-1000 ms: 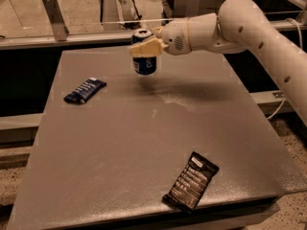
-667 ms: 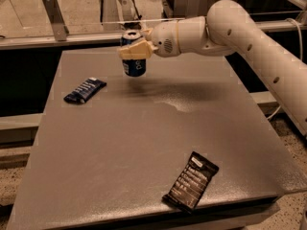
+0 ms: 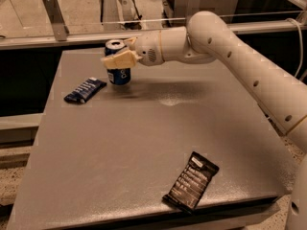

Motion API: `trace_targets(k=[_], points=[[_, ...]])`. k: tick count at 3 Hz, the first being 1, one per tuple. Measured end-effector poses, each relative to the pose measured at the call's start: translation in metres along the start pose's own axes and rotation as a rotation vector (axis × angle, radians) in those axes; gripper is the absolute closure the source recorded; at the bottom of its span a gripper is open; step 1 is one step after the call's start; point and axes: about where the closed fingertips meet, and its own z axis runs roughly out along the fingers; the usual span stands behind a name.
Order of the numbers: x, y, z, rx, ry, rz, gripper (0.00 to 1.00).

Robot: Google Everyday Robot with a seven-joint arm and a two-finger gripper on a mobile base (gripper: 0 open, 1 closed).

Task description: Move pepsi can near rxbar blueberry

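Observation:
The pepsi can [image 3: 119,74] is blue with a silver top and stands upright at the far left of the grey table [image 3: 144,143]. My gripper [image 3: 118,57] reaches in from the right and is shut on the pepsi can around its upper half; a cream finger [image 3: 120,60] crosses the can's front. The can's base looks at or just above the table. The rxbar blueberry [image 3: 85,89], a flat navy wrapper with white lettering, lies flat just left of the can, a short gap away.
A larger black bar wrapper [image 3: 191,180] with white text lines lies near the table's front right edge. My white arm [image 3: 230,51] spans the back right of the table. A metal rail and glass panel [image 3: 57,18] run behind the table's far edge.
My gripper has carried the pepsi can to the left and a little lower, closer to the rxbar blueberry. The wrappers have not moved.

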Motion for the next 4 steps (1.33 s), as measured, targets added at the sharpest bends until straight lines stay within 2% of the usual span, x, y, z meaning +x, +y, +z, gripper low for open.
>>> trace_targets(k=[1, 4], points=[[0.008, 0.0077, 0.014, -0.041, 0.004, 0.016, 0.83], [0.0167, 0.0175, 0.023, -0.095, 0.008, 0.01, 0.14]])
